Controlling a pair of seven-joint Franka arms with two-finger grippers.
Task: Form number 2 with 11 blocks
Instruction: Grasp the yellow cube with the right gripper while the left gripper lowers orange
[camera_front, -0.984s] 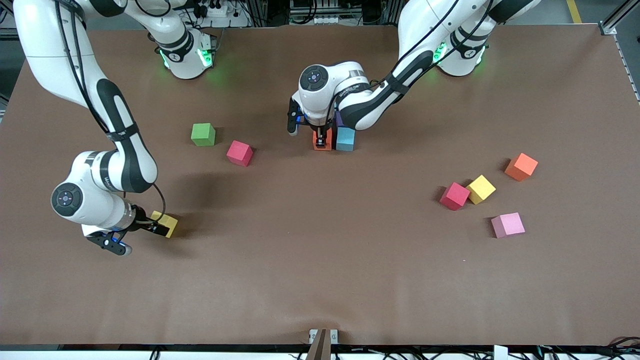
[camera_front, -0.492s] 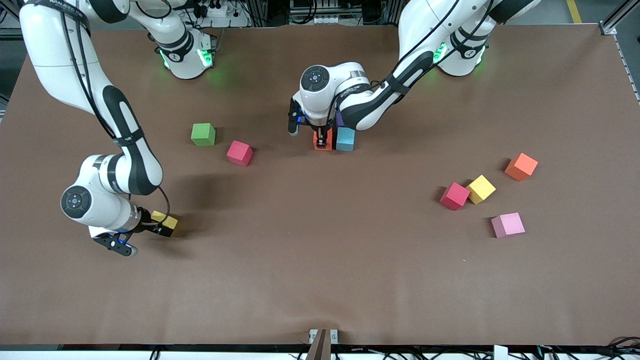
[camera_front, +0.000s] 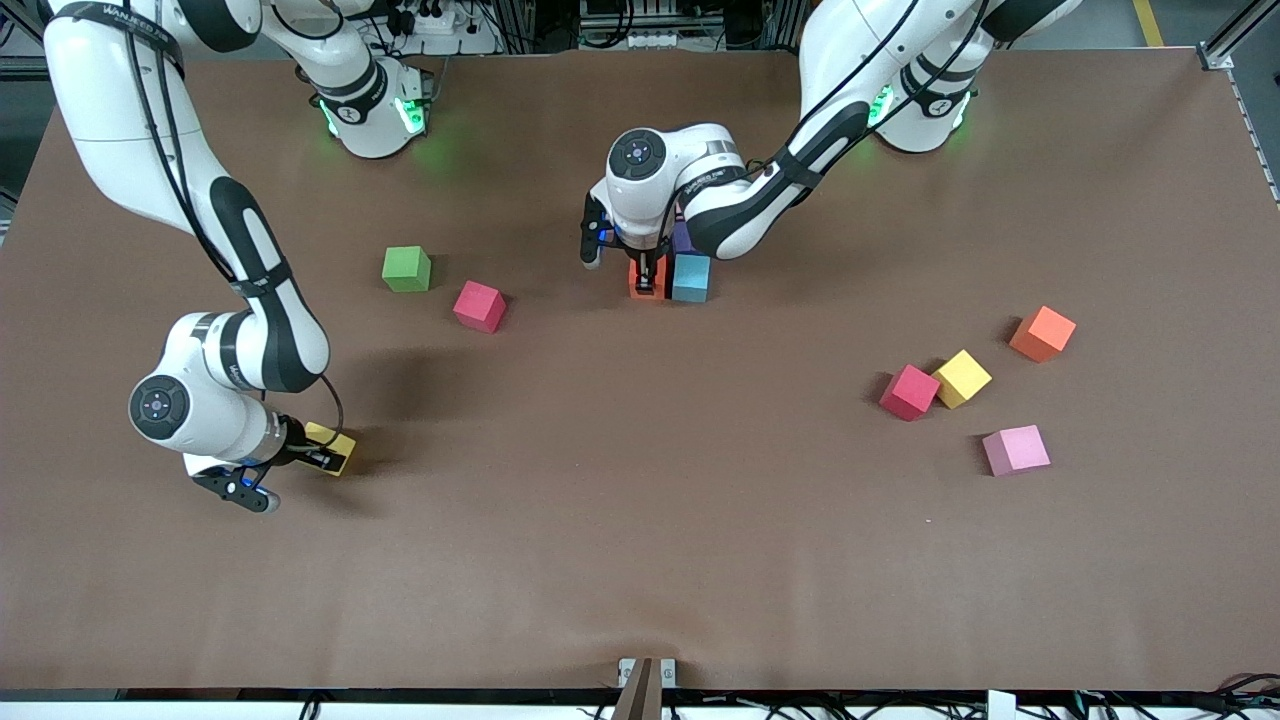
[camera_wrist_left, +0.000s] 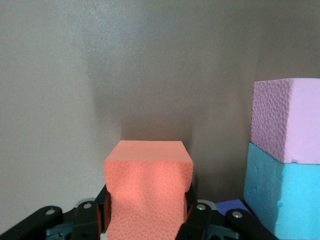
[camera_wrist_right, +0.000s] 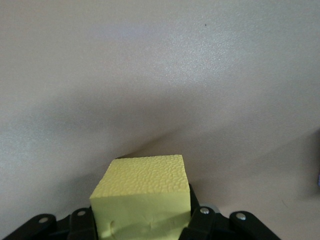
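My left gripper (camera_front: 648, 285) is shut on an orange-red block (camera_front: 643, 274) that sits low at the table's middle, right beside a light blue block (camera_front: 690, 278). A purple block (camera_front: 681, 238) adjoins the light blue one, farther from the front camera. In the left wrist view the orange-red block (camera_wrist_left: 148, 190) fills the left gripper (camera_wrist_left: 148, 212), with the light blue block (camera_wrist_left: 282, 195) and the purple block (camera_wrist_left: 287, 120) alongside. Toward the right arm's end, my right gripper (camera_front: 322, 458) is closing on a yellow block (camera_front: 335, 445) at table level. The right wrist view shows that yellow block (camera_wrist_right: 142, 197) between both fingers of the right gripper (camera_wrist_right: 142, 222).
A green cube (camera_front: 406, 268) and a red block (camera_front: 479, 305) lie between the two grippers. Toward the left arm's end lie a red block (camera_front: 909, 391), a yellow block (camera_front: 962, 378), an orange block (camera_front: 1042, 333) and a pink block (camera_front: 1016, 449).
My right gripper is closing onto the yellow block, and its arm has shifted slightly. The left gripper, still holding the orange-red block, has barely moved.
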